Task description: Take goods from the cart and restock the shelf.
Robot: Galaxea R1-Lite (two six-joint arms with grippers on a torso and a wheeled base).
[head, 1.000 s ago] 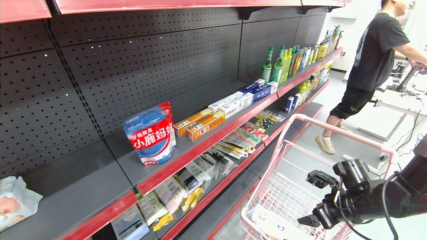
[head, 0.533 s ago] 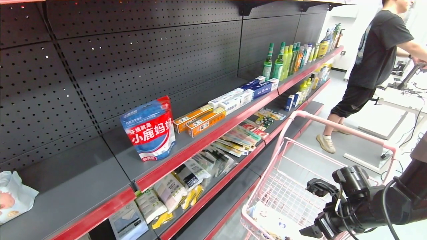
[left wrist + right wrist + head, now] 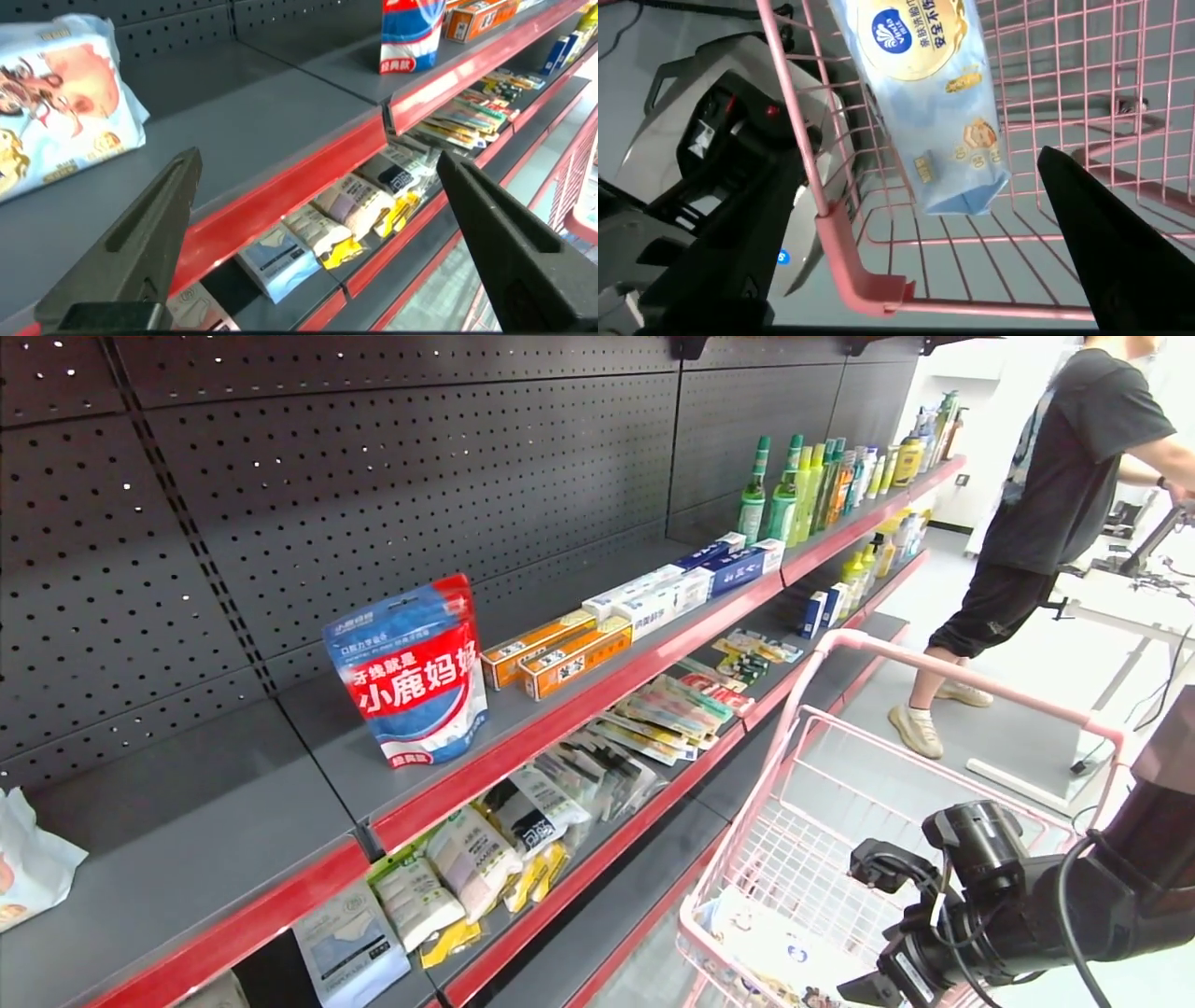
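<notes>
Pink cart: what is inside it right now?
A pale blue soft pack lies in the wire basket of the pink cart. The right arm covers part of the basket in the head view, so other goods cannot be ruled out.

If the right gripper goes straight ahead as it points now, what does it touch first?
Most likely the pale blue pack lying in the pink cart; the right gripper is open, depth unclear.

Large white characters crossed the red band of the blue stand-up pouch (image 3: pixel 408 672); smaller print marked the pale blue soft pack (image 3: pixel 924 93).
</notes>
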